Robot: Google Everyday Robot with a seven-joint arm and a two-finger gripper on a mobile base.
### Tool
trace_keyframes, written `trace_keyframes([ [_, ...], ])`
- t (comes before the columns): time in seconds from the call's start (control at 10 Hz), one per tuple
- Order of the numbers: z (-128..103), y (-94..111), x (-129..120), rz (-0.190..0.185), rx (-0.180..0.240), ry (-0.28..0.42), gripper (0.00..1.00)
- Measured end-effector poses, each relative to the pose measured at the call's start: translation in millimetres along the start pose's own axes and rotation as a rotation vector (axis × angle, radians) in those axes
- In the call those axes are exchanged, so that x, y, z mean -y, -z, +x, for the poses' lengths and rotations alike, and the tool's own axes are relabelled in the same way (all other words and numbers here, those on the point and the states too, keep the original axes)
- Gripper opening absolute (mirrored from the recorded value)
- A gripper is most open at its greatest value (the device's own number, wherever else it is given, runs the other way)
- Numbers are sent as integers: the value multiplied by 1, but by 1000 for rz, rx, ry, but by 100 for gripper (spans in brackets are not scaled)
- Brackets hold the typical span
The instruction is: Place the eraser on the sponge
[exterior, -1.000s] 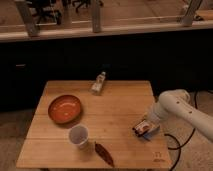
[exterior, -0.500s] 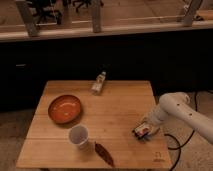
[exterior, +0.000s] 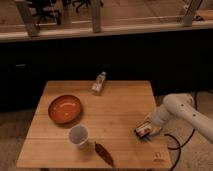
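— Over at the right edge of the wooden table (exterior: 120,107), the gripper (exterior: 149,126) sits right at the eraser (exterior: 143,131). Is it down?

— Looks so: a white block in a dark-and-red sleeve, lying over what seems a sliver of blue sponge (exterior: 148,138). Whether the claw pinches it, I can't tell. If so, only the release is left.

I see the white arm (exterior: 181,107) entering from the right edge of the camera view. Its rounded elbow is the highest point, and the forearm slopes down and to the left from it. The gripper (exterior: 148,128) sits low over the near right part of the table (exterior: 120,107).
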Motion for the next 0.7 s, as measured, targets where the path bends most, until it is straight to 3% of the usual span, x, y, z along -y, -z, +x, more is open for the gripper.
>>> trace_keyframes([
  [0.7, 3, 0, -2, 0, -1, -4, 0],
])
